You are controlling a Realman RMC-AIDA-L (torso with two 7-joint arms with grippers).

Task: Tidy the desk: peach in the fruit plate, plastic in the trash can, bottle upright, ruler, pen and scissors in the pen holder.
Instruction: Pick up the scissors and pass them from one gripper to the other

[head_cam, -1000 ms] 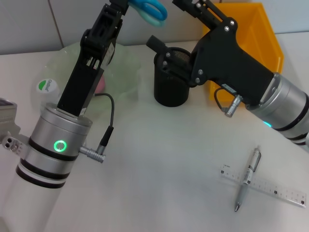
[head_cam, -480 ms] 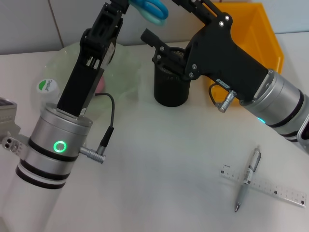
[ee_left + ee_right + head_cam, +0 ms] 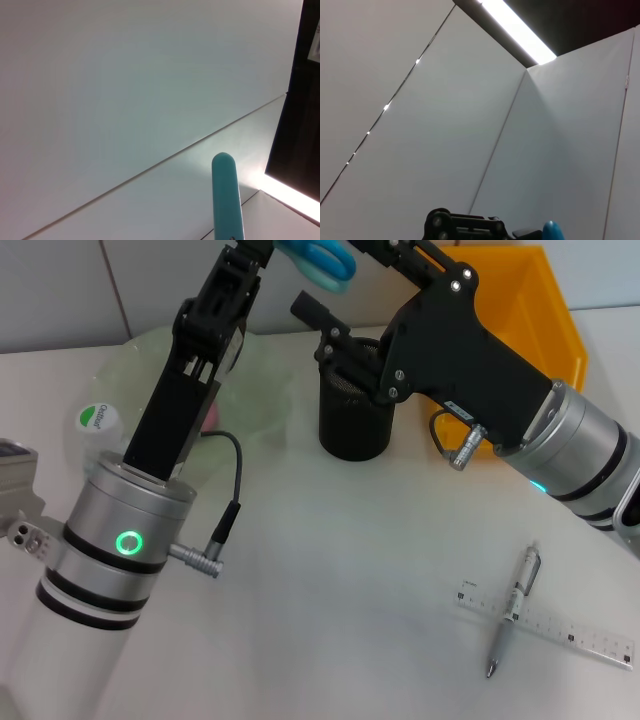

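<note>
High at the back, the blue-handled scissors (image 3: 322, 260) hang above the black pen holder (image 3: 354, 425). My left gripper (image 3: 262, 248) reaches the picture's top edge and is shut on them; their teal handle (image 3: 226, 200) also shows in the left wrist view. My right gripper (image 3: 392, 252) is raised close beside the scissors, over the holder. The pen (image 3: 512, 610) lies across the clear ruler (image 3: 560, 628) at the front right. The pink peach (image 3: 208, 416) sits in the green fruit plate (image 3: 255, 390), mostly behind my left arm. The bottle's white cap (image 3: 98, 418) shows left of the plate. The plastic is out of view.
A yellow bin (image 3: 545, 300) stands at the back right, behind my right arm. A grey device (image 3: 12, 480) sits at the left edge. Bare white table lies between the holder and the pen.
My right arm has shifted only slightly left and up. My left arm has shifted slightly right with the scissors. Pen and ruler have not moved.
</note>
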